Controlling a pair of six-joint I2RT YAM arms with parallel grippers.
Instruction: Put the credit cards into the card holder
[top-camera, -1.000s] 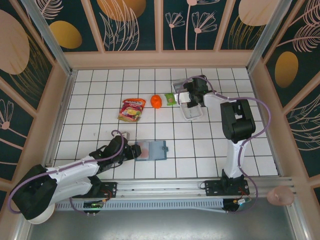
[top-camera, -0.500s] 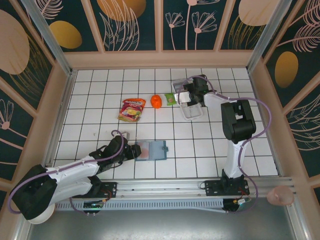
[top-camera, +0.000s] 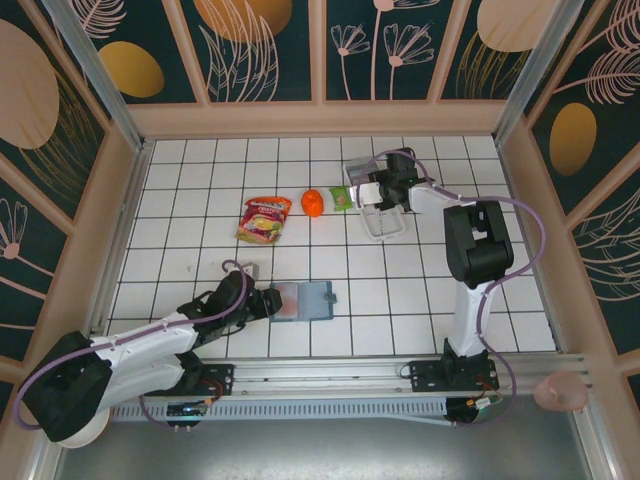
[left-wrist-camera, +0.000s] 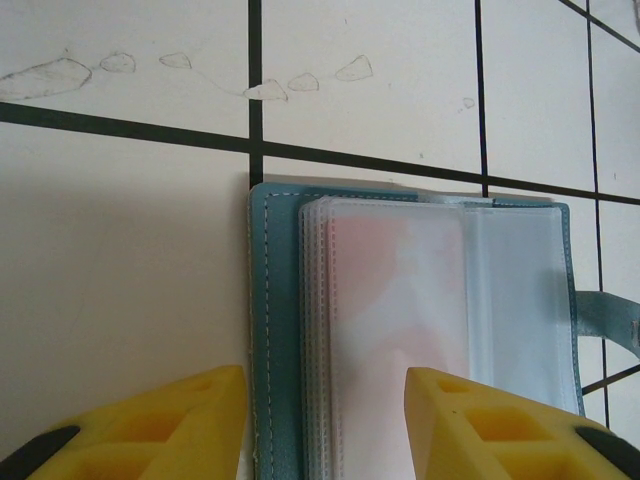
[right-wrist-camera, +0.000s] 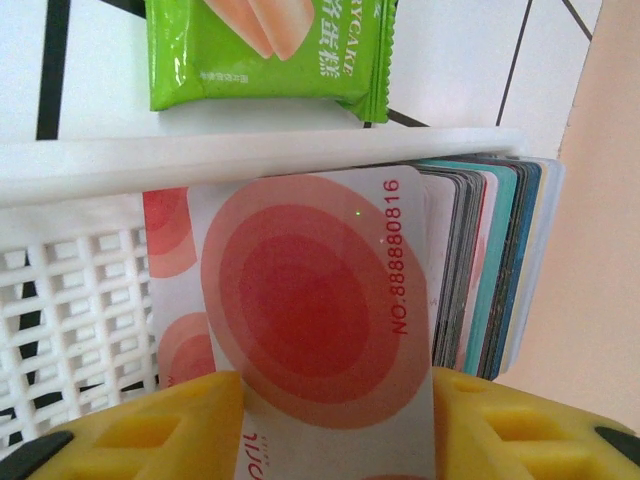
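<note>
The white basket (top-camera: 388, 232) at the far right of the tiles has not moved in the last second. The teal card holder (top-camera: 312, 300) lies open near the left arm as before, with the left gripper (left-wrist-camera: 322, 385) about half open astride its left edge. A green snack packet (right-wrist-camera: 260, 50) lies just left of the basket. Inside the basket stands a stack of cards (right-wrist-camera: 490, 250). The right gripper (right-wrist-camera: 335, 390) has barely shifted and is closing on a red-circled credit card (right-wrist-camera: 310, 300).

At the bottom of the right wrist frame, the edge cuts off the credit card (right-wrist-camera: 310, 330). The stacked cards (right-wrist-camera: 490, 270) behind it show only thin right edges. The green packet (right-wrist-camera: 260, 50) is cropped at the top. In the left wrist view, the card holder (left-wrist-camera: 275, 330) runs off the bottom edge, and its pink contents are blurred behind frosted sleeves (left-wrist-camera: 400, 300).
</note>
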